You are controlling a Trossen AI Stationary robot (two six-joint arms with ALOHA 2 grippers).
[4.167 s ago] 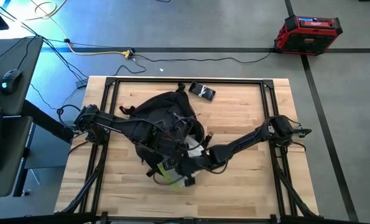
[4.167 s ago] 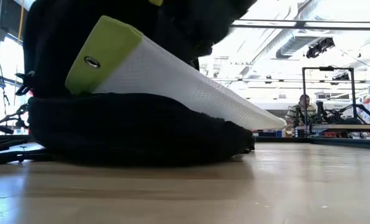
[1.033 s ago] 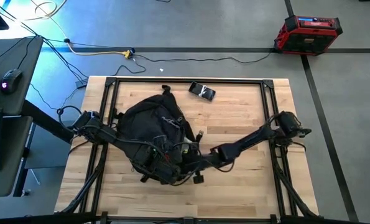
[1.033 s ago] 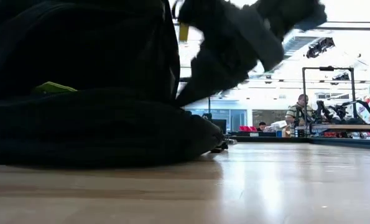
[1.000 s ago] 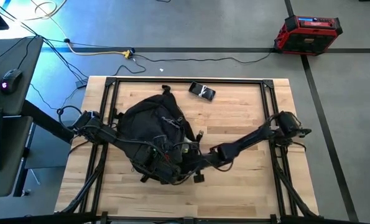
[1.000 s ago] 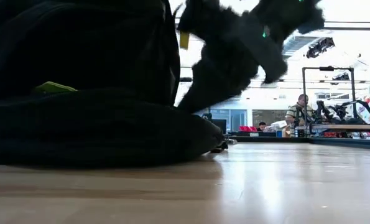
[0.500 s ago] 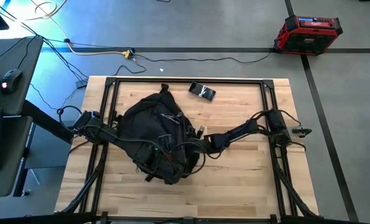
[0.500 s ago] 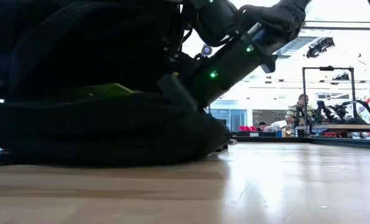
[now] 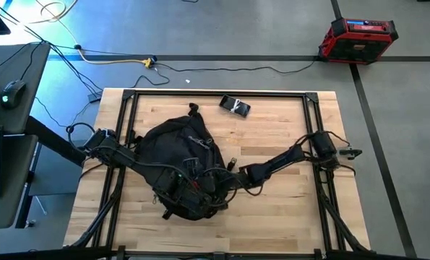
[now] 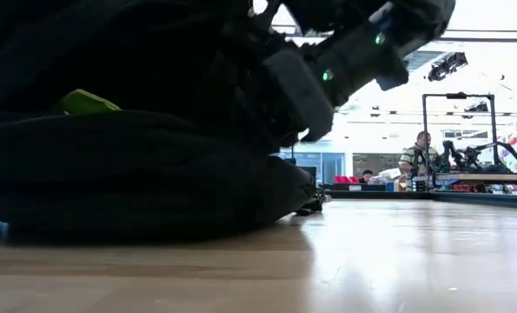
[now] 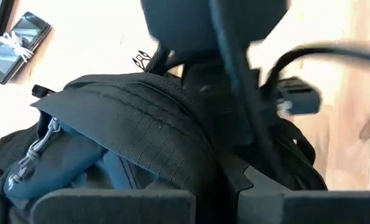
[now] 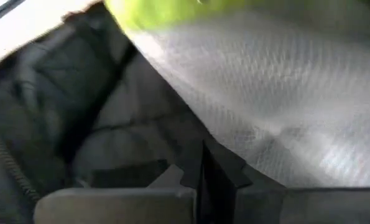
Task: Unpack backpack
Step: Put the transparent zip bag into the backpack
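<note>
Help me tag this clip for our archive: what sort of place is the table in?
Probably a robotics lab or workshop. The wooden table stands on bare grey floor with loose cables and a red equipment case; behind it a person sits at a bench crowded with gear.

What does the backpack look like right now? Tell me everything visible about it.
The backpack is large, black, woven fabric, lying slumped on the wooden table left of centre. A top loop points toward the table's far edge; a grey cord zipper pull shows. Both arms press in at its near end: left gripper and right gripper. A white mesh item with a lime-green edge lies inside.
</note>
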